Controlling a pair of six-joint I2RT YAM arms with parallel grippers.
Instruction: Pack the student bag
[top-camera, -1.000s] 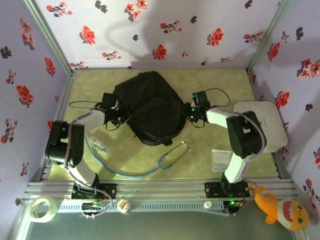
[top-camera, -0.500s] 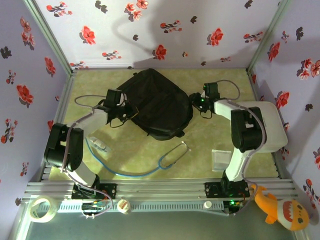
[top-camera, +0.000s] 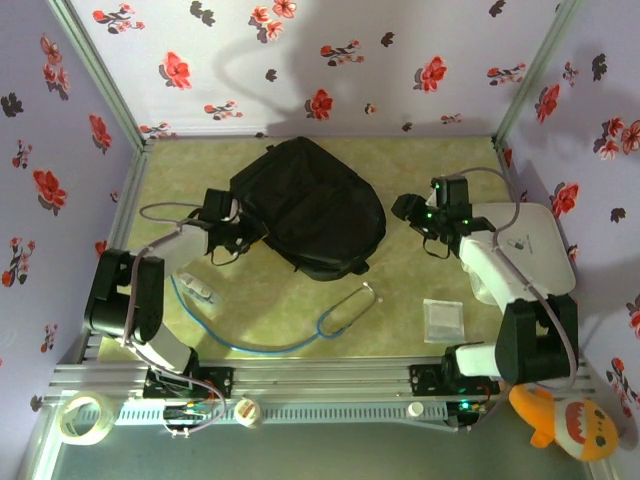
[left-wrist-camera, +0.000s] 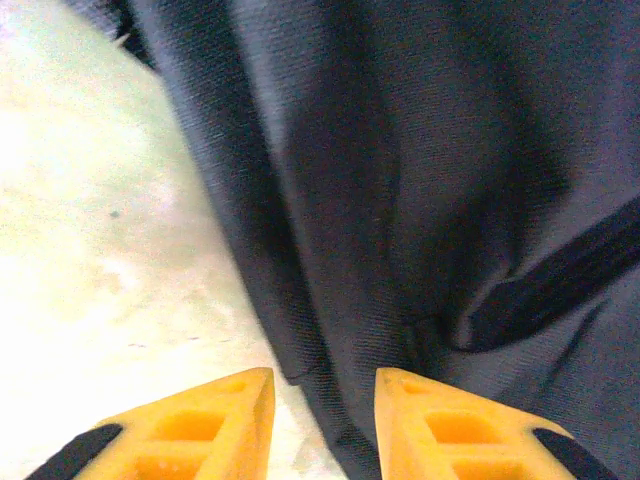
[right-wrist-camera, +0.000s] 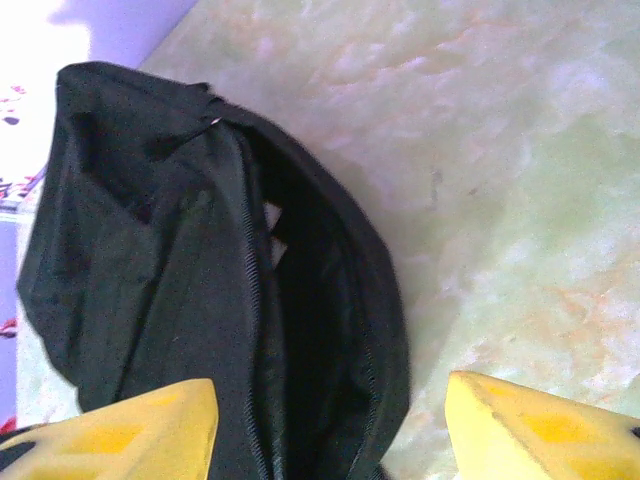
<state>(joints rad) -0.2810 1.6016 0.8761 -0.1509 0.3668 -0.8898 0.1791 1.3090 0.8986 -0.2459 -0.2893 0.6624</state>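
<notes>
Just let go: left tool (left-wrist-camera: 323, 385) slightly parted, empty, at the edge of the student bag (top-camera: 310, 210); right tool (right-wrist-camera: 332, 390) wide, empty, backed off. Shifted rearward, mouth gaping, seemingly ready for loading.

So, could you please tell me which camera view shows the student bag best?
The top external view: there the student bag lies whole on the table, its outline clear. The left wrist view catches close-up fabric and a strap; the right wrist view catches one end with its zip.
</notes>
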